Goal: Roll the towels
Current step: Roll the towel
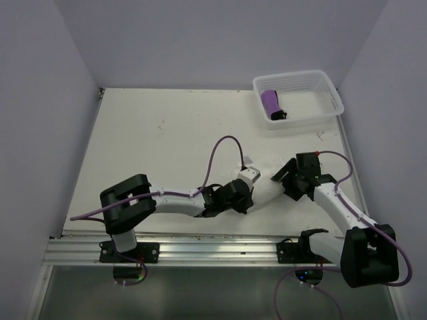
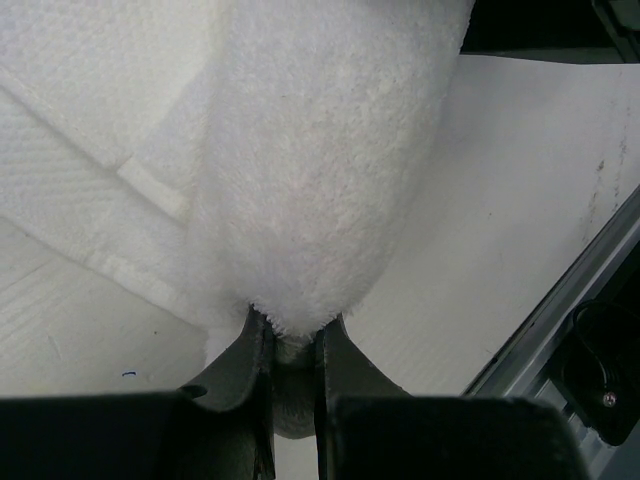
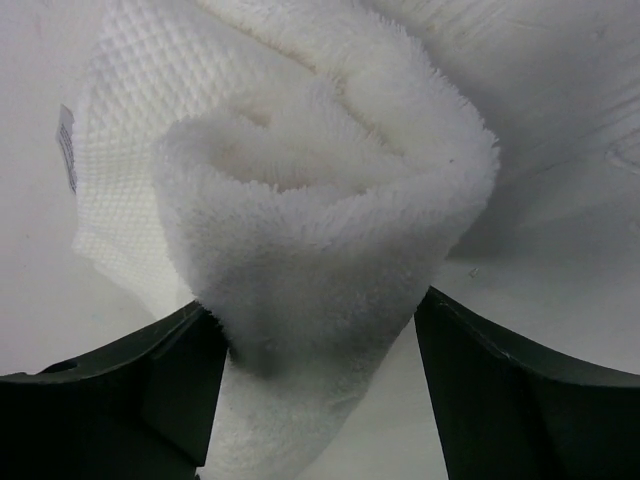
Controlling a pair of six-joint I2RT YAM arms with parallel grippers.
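The white towel (image 1: 267,191) lies only partly rolled up on the table between my two grippers. My left gripper (image 1: 251,193) is shut on one end of it, and the left wrist view shows the jaws (image 2: 293,335) pinching the fluffy roll (image 2: 320,180). My right gripper (image 1: 284,180) stands open around the other end. In the right wrist view the spiral end of the towel (image 3: 320,200) sits between the fingers (image 3: 315,305): the left finger touches it and the right one stands apart. The rolled purple towel (image 1: 270,102) lies in the basket.
The white perforated basket (image 1: 300,79) sits at the table's far right corner. A metal rail (image 1: 200,250) runs along the near edge and also shows at the right of the left wrist view (image 2: 590,290). Plain walls close in the table's left, back and right.
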